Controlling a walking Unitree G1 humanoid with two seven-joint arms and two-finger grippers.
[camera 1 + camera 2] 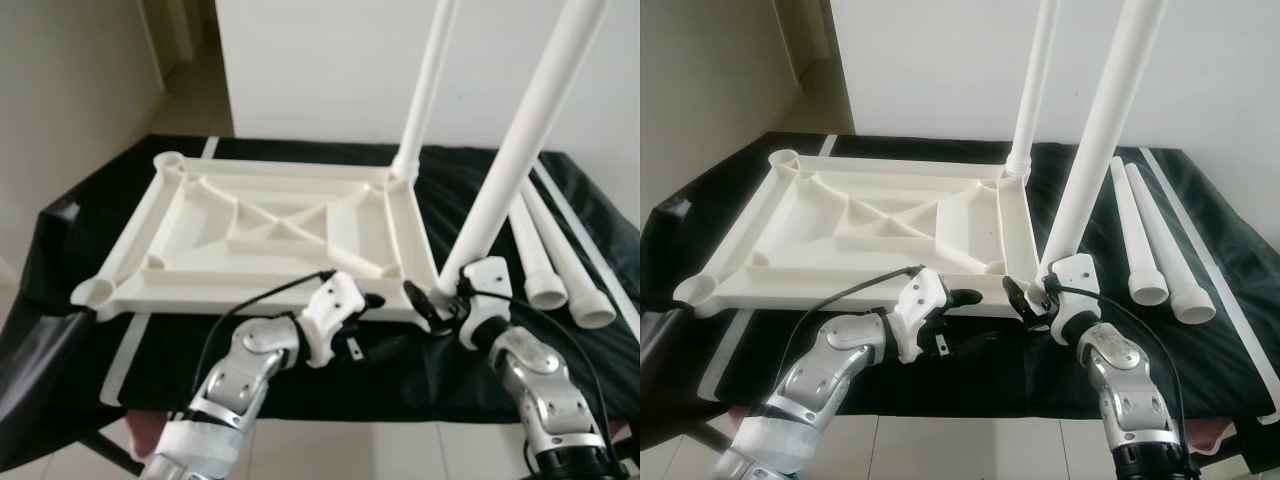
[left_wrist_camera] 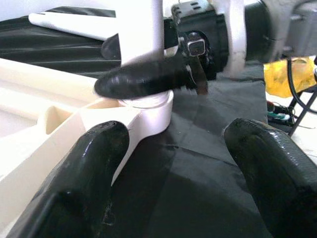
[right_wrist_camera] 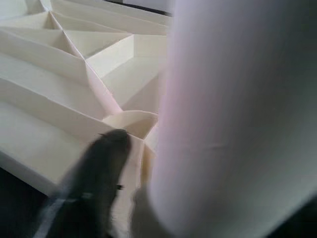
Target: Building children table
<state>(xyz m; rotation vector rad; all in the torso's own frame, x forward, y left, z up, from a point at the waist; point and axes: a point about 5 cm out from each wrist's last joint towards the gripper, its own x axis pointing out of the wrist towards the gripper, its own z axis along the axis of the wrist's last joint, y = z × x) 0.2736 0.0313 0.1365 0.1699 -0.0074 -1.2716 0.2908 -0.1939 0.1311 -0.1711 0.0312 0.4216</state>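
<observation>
An upside-down white tabletop (image 1: 250,172) with ribbed underside lies on a black cloth. One white leg (image 1: 425,90) stands upright in its far right corner. A second white leg (image 1: 520,140) stands tilted at the near right corner socket (image 2: 148,106), and my right gripper (image 1: 432,305) is open around its base, one black finger (image 2: 143,79) lying across it. My left gripper (image 2: 173,139) is open just in front of that same corner, at the tabletop's front edge, with only cloth between its fingers. Two loose legs (image 1: 560,265) lie on the cloth to the right.
The black cloth (image 1: 90,330) covers a low surface, and its front edge runs under my forearms. A white wall (image 1: 320,70) stands behind, with a passage at the back left. Something yellow (image 2: 290,74) lies beyond the cloth's edge.
</observation>
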